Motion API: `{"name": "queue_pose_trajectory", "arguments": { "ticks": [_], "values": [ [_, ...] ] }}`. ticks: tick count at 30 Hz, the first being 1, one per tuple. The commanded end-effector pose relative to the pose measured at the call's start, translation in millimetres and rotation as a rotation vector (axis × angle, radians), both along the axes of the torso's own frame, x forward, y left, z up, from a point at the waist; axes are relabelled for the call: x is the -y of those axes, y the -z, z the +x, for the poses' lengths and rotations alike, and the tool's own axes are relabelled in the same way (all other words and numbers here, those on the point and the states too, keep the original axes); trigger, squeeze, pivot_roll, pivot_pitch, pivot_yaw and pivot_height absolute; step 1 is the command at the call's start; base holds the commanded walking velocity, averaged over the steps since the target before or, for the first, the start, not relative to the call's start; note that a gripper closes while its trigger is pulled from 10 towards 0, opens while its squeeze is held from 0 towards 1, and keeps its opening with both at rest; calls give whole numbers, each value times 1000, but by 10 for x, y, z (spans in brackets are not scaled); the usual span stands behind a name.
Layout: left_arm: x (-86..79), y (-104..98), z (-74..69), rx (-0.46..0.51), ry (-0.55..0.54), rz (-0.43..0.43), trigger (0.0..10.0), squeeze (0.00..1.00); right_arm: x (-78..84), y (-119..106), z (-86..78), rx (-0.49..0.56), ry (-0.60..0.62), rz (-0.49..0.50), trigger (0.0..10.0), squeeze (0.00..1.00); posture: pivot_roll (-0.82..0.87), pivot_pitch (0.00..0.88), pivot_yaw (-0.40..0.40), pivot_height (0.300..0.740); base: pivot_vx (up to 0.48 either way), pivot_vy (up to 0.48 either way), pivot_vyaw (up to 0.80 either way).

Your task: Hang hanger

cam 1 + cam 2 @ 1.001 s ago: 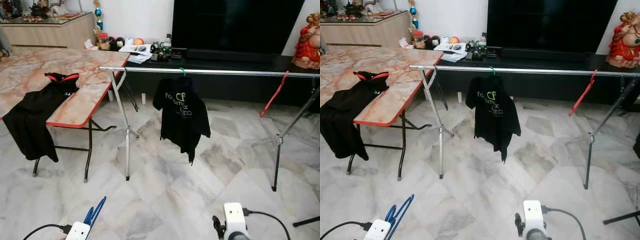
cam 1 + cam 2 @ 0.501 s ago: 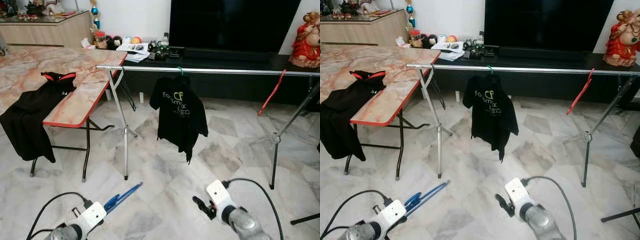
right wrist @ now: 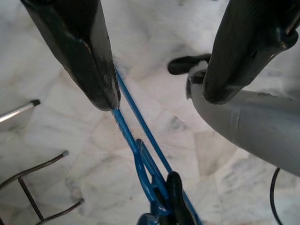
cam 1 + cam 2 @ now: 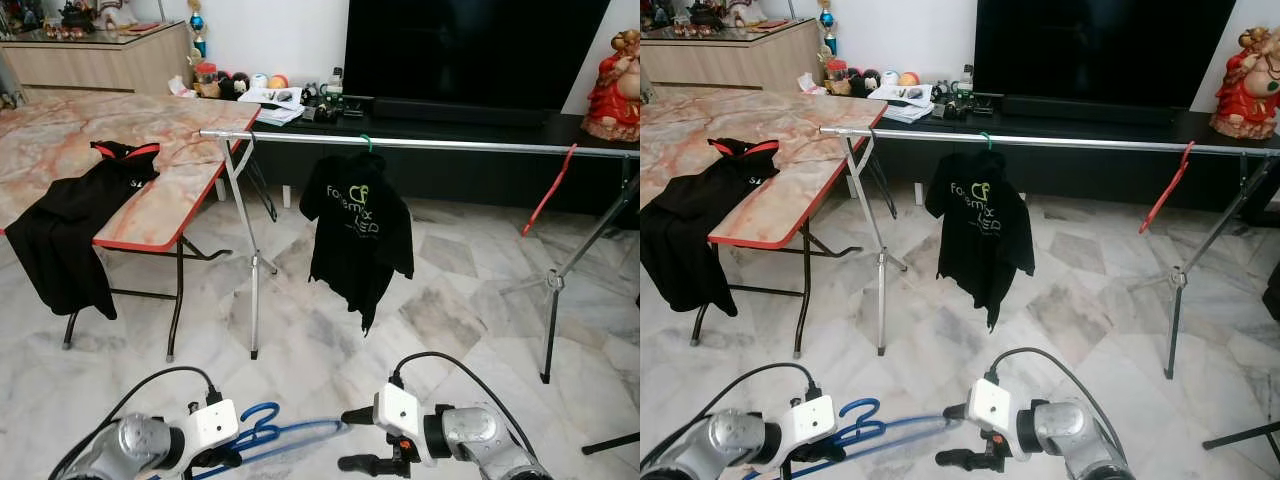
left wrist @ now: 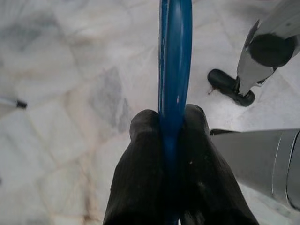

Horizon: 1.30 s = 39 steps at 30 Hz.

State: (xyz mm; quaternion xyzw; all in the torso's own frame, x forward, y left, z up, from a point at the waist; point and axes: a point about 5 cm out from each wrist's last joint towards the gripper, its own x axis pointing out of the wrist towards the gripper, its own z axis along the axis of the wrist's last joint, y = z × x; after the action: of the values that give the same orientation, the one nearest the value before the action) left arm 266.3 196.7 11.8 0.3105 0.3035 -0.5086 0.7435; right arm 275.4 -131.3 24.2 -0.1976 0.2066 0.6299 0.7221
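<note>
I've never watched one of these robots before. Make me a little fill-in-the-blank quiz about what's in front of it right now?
1. The left gripper is shut on a ____ hanger.
2. The right gripper has its fingers ____.
3. The black T-shirt hangs from the metal ____.
4. Another black garment lies on the marble-patterned ____.

Missing words: blue; open; rail; table

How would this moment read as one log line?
left claw: shut on blue hanger | right claw: open beside it | rail: not reached
</note>
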Motion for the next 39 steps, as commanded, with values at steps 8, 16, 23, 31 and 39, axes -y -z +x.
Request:
{"name": "queue_pose_trajectory", "arguments": {
  "ticks": [8,16,23,31,39],
  "values": [
    [280,-320,178,44,191,-6,10000,0,-102,-153,186,164,18,-26,10000,0,172,0,-64,740,0,0,0],
    [476,-429,189,48,234,-46,10000,0,-212,-103,147,164,17,-15,10000,0,187,0,-74,740,0,0,0],
    [552,-488,197,58,255,-38,10000,0,-240,-34,105,151,7,-40,10000,0,194,0,-77,740,0,0,0],
    [574,-570,191,66,267,-22,10000,0,-253,26,90,161,27,-79,10000,0,205,0,-72,740,0,0,0],
    [584,-588,191,69,265,-18,10000,0,-232,60,84,130,84,-65,0,0,213,0,-71,740,0,0,0]
  ]
}}
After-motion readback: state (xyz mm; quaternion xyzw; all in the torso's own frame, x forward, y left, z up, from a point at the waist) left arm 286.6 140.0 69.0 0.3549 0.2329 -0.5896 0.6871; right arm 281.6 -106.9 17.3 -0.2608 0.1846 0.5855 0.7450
